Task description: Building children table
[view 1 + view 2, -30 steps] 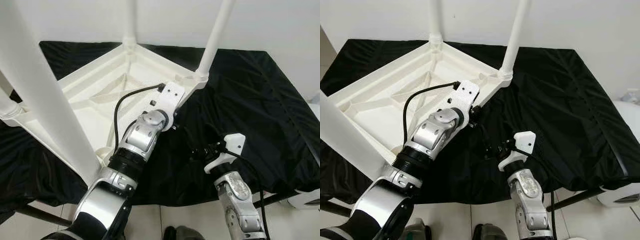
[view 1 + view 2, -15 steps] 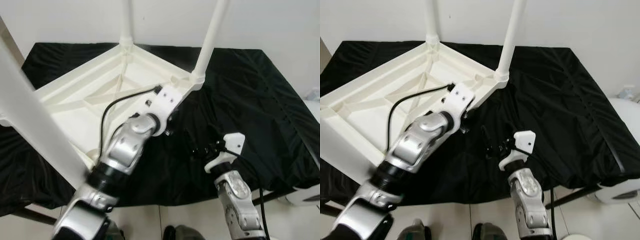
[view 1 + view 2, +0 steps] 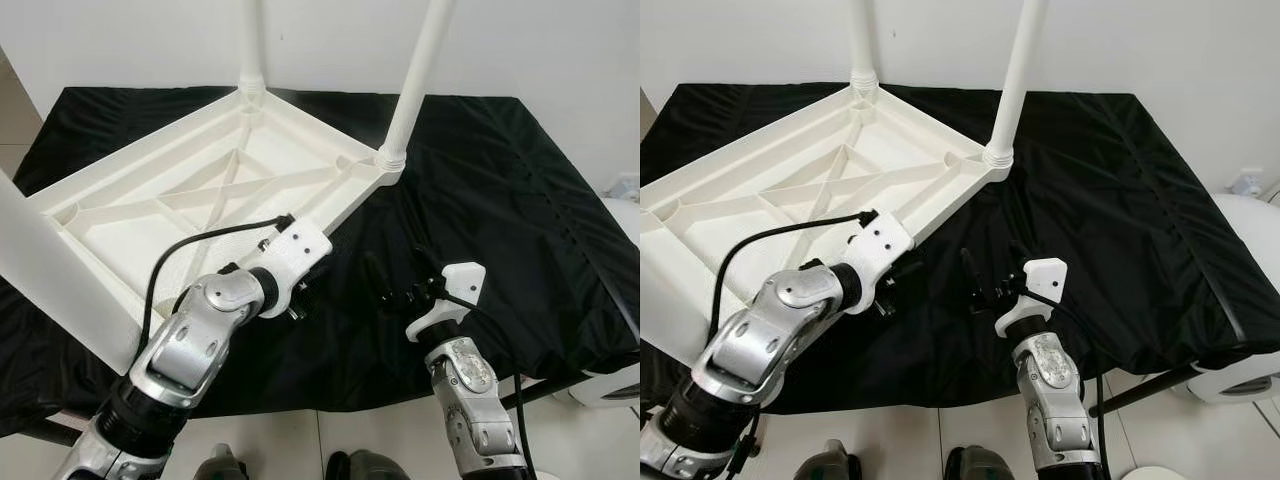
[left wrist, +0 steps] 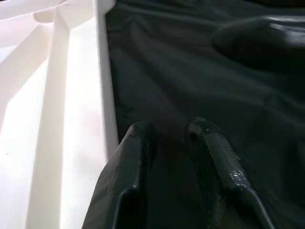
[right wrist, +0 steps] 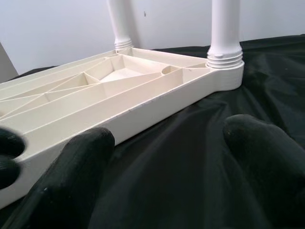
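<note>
A white plastic children's table (image 3: 210,190) lies upside down on a black cloth (image 3: 500,190) that covers the work surface, its ribbed underside facing up. Two white legs stand screwed into its far corners, one at the back (image 3: 250,45) and one at the near-right corner (image 3: 415,75), and a third leg (image 3: 50,275) rises at the near-left corner, close to the camera. The left gripper (image 4: 167,136) hovers low over the cloth just beside the table's near edge, its two black fingers (image 4: 209,143) close together with a narrow gap and nothing between them. The right gripper (image 3: 990,275) hangs over bare cloth to the right of it, pointing toward the table's edge, its fingers (image 5: 81,157) spread wide and empty. Beyond the cloth's right end a white rounded object (image 3: 1245,225) stands near the wall, and the robot's feet (image 3: 975,465) show on the pale floor below.
</note>
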